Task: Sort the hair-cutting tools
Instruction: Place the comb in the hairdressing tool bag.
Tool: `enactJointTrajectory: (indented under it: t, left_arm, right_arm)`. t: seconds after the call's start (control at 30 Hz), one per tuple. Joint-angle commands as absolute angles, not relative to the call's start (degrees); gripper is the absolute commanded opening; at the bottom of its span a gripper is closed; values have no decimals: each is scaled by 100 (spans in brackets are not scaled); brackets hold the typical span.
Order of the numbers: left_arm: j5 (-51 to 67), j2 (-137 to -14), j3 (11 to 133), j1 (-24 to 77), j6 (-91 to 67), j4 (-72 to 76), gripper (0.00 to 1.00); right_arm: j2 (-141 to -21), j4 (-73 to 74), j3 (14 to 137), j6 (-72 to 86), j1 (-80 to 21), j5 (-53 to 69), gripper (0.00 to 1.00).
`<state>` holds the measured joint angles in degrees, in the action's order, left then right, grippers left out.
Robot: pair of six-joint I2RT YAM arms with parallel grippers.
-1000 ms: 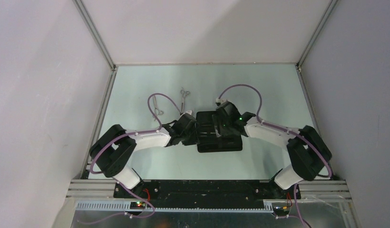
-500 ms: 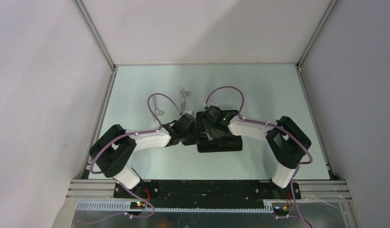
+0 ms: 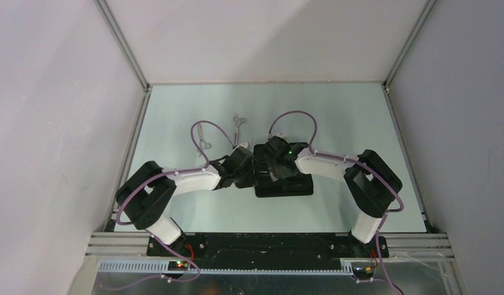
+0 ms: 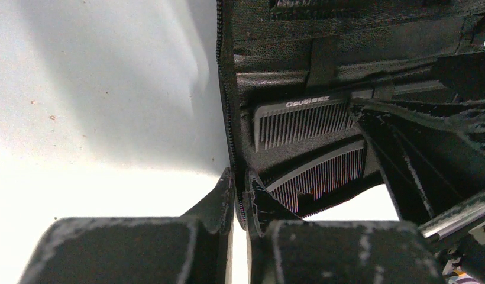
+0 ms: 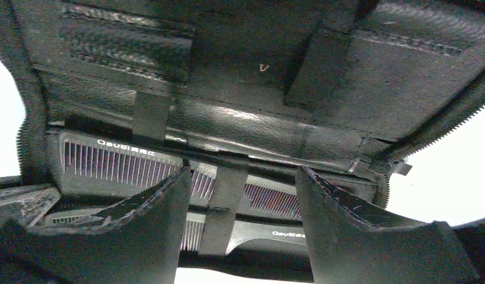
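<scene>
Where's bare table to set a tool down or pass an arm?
Free: the table right of the pouch to the side rail, the strip along the back wall, the near strip before the arm bases. Crowded: the centre, where left end effector and right end effector meet at the pouch; two scissors lie behind-left.

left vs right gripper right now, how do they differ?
The left gripper is pinched shut on the pouch at its zippered edge, while the right gripper stands open, gripping nothing. The left gripper sits at the pouch's rim, and the right gripper faces the combs inside. Both are at the open pouch.
</scene>
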<state>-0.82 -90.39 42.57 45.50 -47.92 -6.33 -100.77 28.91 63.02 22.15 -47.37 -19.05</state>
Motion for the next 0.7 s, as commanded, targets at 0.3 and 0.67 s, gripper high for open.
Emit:
enactJointTrajectory:
  t: [0.3, 0.67]
  left_arm:
    - [-44, -8976, 4253, 4591, -4755, -598, 5]
    - [228, -8995, 4178, 4584, -4851, -382, 5]
  right_arm:
    - [-9126, 2891, 5972, 1590, -4733, -1823, 69]
    - [-9062, 2601, 5966, 1185, -5391, -1627, 69]
